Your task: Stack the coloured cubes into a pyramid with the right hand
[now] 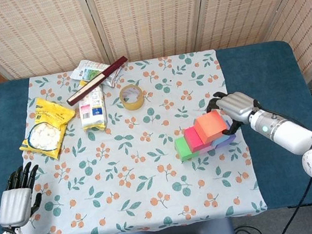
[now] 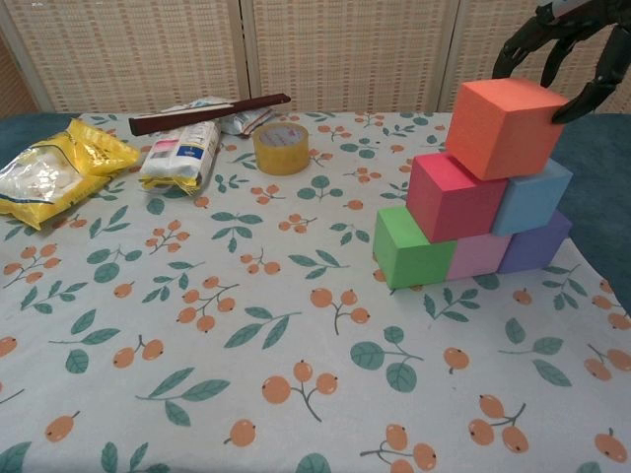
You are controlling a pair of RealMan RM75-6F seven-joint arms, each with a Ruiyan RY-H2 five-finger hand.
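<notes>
Orange cube atop red cube & blue cube, sits tilted, apex of pyramid. Right hand fingers curled round it, grip vs. just-released: cannot tell. Risk: uneven seat, fingertip drag on withdrawal topples apex, shifts lower rows. Left hand open, idle at surface edge.

Six cubes, two hands.

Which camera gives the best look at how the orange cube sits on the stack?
The chest view: the orange cube appears large and side-on, resting on the red cube and blue cube, right hand fingers around it. The head view shows it small, from above, partly hiding the cubes beneath.
</notes>
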